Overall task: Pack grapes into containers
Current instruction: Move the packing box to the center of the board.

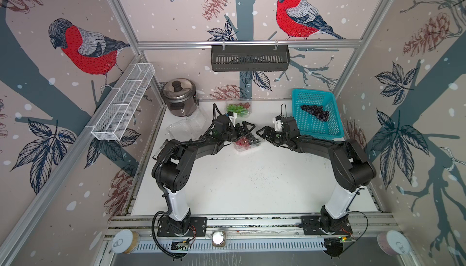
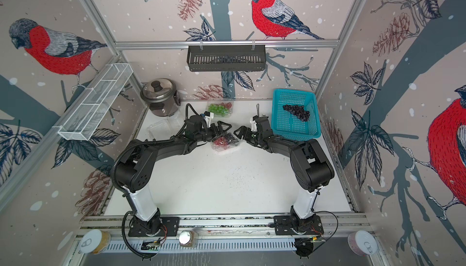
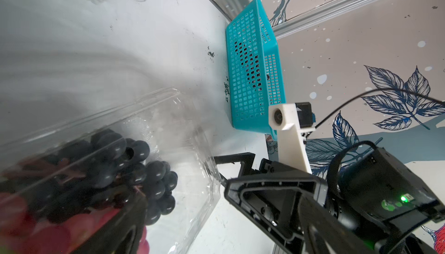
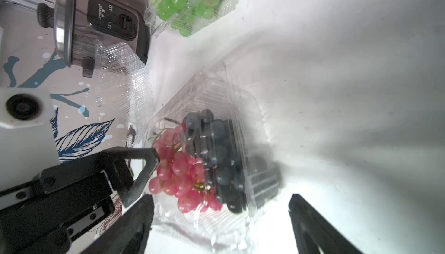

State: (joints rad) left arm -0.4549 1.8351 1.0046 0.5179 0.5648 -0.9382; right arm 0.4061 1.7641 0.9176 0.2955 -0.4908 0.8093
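Note:
A clear container [image 1: 248, 146] near the table's middle holds red grapes [image 4: 178, 173] and dark grapes [image 4: 219, 149] under ribbed clear plastic. My left gripper [image 1: 248, 133] is open and straddles the container's left end, with one finger [image 3: 130, 226] over the grapes. My right gripper [image 4: 224, 228] is open at the container's right end; one finger [image 4: 137, 224] is beside its edge, the other stands clear of it. A second container [image 1: 238, 108] at the back holds green and red grapes. A third container [image 1: 184, 128] lies open and empty at the left. More dark grapes [image 1: 315, 112] lie in the basket.
The turquoise basket [image 1: 317, 128] stands at the back right, close behind my right arm. A steel rice cooker [image 1: 179, 98] stands at the back left, next to the empty container. A white wire rack [image 1: 123, 103] and a black shelf [image 1: 249, 58] hang on the walls.

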